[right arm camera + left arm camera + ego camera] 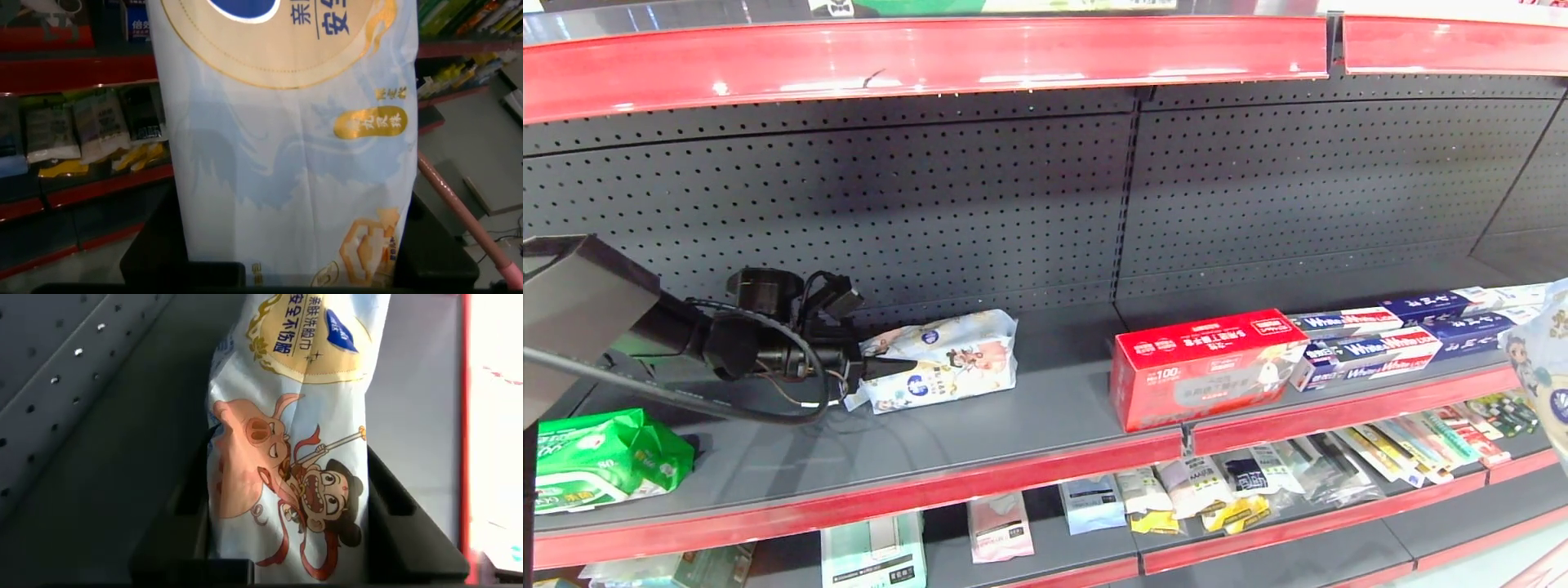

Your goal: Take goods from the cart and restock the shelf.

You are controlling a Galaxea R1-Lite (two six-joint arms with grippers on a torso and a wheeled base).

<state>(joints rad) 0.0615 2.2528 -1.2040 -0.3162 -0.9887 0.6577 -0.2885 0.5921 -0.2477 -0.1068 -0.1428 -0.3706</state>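
Observation:
A white-and-blue cartoon-printed wipes pack [943, 359] lies on the dark middle shelf [1045, 408], near the pegboard back. My left gripper [866, 371] is at its left end. The left wrist view has this pack [294, 416] between the two dark fingers [184, 510], which press on its sides, so my left gripper [290, 457] is shut on it. A second pack of the same kind [1543, 359] hangs at the far right, in front of the shelf. My right gripper [294, 204] is shut on that pack [286, 147], with lower shelves behind it.
A red box [1205, 367] and blue-white toothpaste boxes [1380, 343] stand on the shelf's right half. A green wipes pack [605, 457] lies at the front left. Bare shelf lies between the cartoon pack and the red box. Small goods [1201, 490] line the lower shelf.

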